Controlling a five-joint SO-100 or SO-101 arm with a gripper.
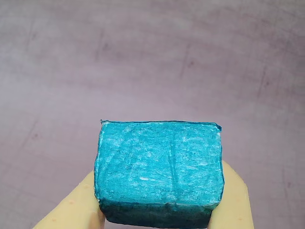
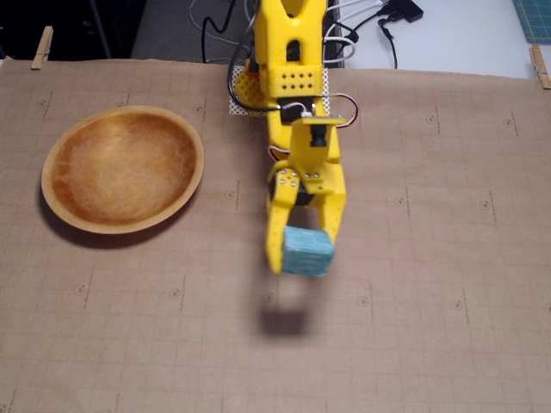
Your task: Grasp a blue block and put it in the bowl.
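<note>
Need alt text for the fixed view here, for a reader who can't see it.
A yellow robot arm's gripper holds a blue block lifted above a brown gridded table cover, its shadow below. An empty wooden bowl sits to the left, apart from the arm.

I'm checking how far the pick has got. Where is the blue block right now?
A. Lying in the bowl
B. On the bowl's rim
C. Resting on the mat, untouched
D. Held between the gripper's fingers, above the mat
D: in the fixed view the blue block sits clamped in the gripper, its shadow cast apart on the mat; the bowl is empty.
</note>
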